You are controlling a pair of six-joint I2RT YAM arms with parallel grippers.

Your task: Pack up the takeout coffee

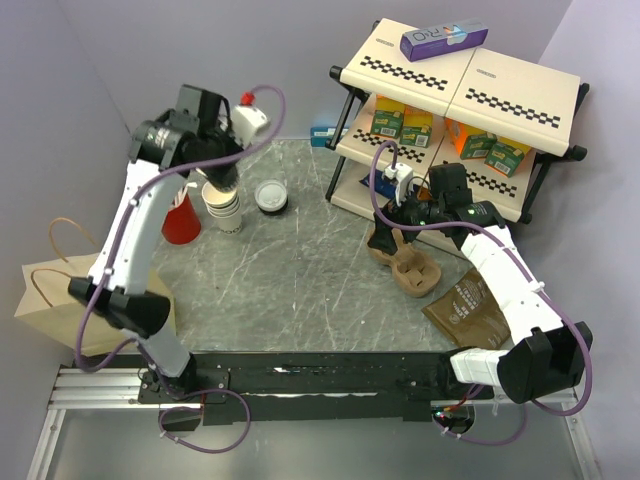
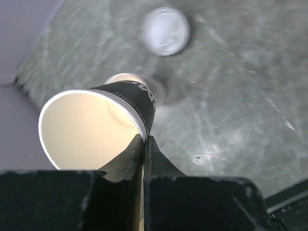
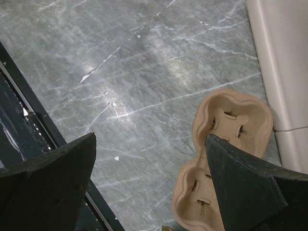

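We find the left arm (image 1: 135,235) rising from its base at the near edge of the table (image 1: 300,290), its white link climbing steeply toward the far left corner. At the top joint it turns toward the centre, and the wrist tips downward. The left gripper (image 2: 144,139) points down. Its fingers (image 2: 127,161) press together, with the wall of a lidless paper cup (image 2: 86,130) pinched between them at the rim. The right arm (image 1: 510,275) runs from its base along the right edge, then bends inward. The right gripper (image 3: 150,139) hangs above the table surface, jaws spread wide with nothing between them.
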